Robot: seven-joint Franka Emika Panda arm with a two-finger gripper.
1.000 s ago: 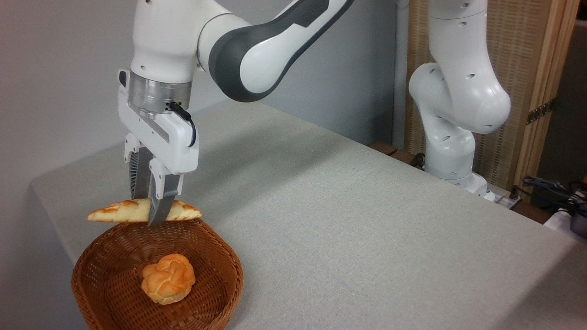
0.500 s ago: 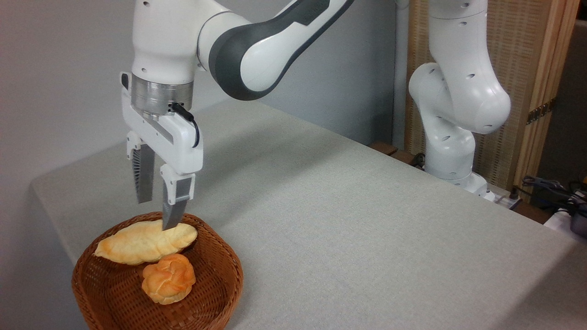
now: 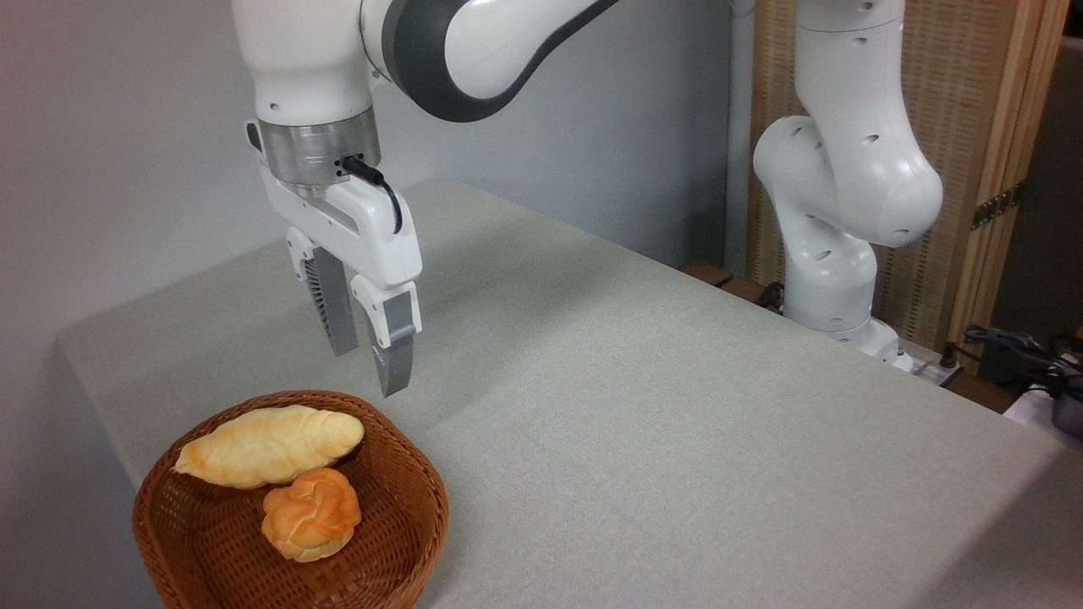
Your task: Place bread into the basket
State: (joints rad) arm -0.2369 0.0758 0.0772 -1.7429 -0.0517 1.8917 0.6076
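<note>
Tool (image 3: 372,364) since risen, bread (image 3: 269,445) crosswise

Pretty bright, even indoor light, soft shadow on the table (image 3: 643,406) under the arm, slightly grainy, no glare.

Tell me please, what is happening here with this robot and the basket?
The robot arm's hand is open and empty, above the table just beyond the basket. The long bread lies inside the basket, pale side up, leaning against the far wall. A small round bun sits in front of it and seems to touch it. The bread is in the basket, so the job looks done.
</note>
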